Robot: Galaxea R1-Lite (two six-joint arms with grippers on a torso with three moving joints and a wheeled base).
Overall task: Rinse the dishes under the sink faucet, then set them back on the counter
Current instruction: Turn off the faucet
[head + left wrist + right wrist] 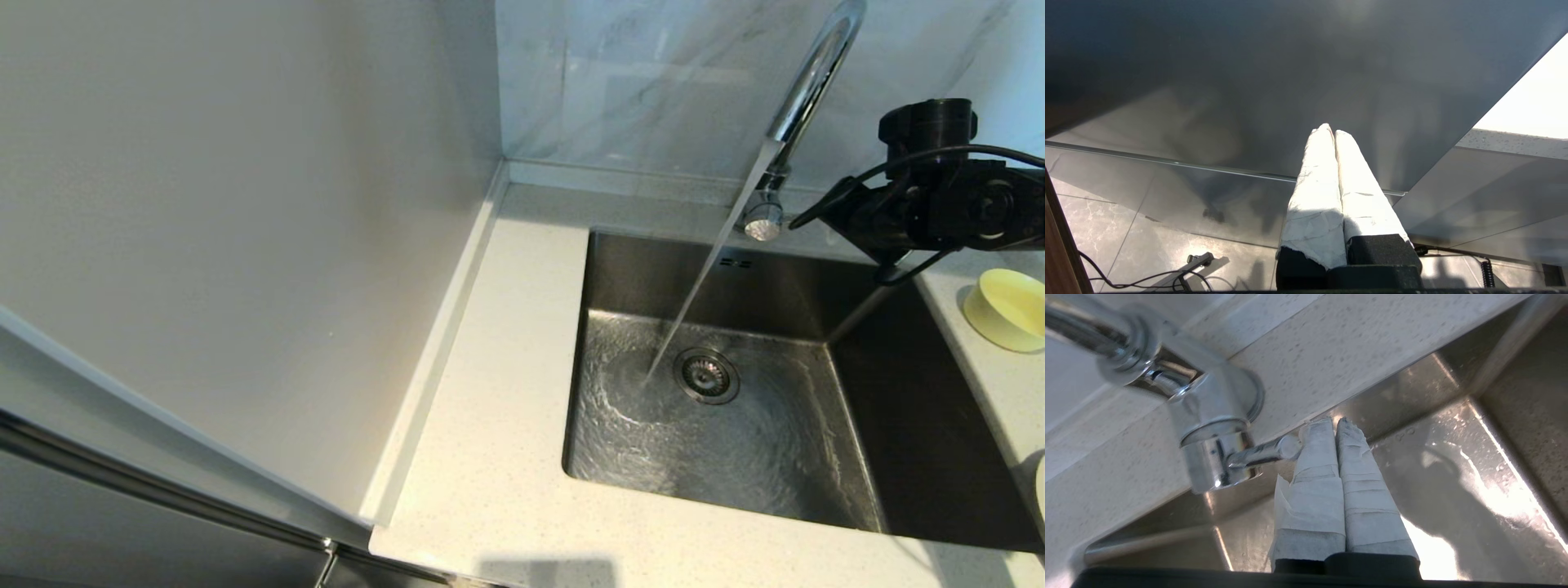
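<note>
Water runs from the chrome faucet (804, 82) into the steel sink (620, 269) and swirls beside the drain strainer (707, 376). My right arm (939, 204) hangs over the sink's back right corner, right of the faucet's base. My right gripper (1333, 424) is shut and empty, one fingertip (1316, 433) against the end of the faucet lever (1261, 453). The pale-yellow bowl (1008, 309) sits on the counter (506, 408) right of the sink. A pale rounded edge (1040, 490) at the frame's right border may be the plate. The chopsticks are out of view. My left gripper (1331, 131) is shut, parked low beside a cabinet.
A tall pale panel (245, 245) stands along the counter's left side. The grey-veined marble wall (653, 82) rises behind the counter's low raised back edge. Two overflow slots (735, 262) mark the sink's back wall. Cables lie on the floor (1147, 277).
</note>
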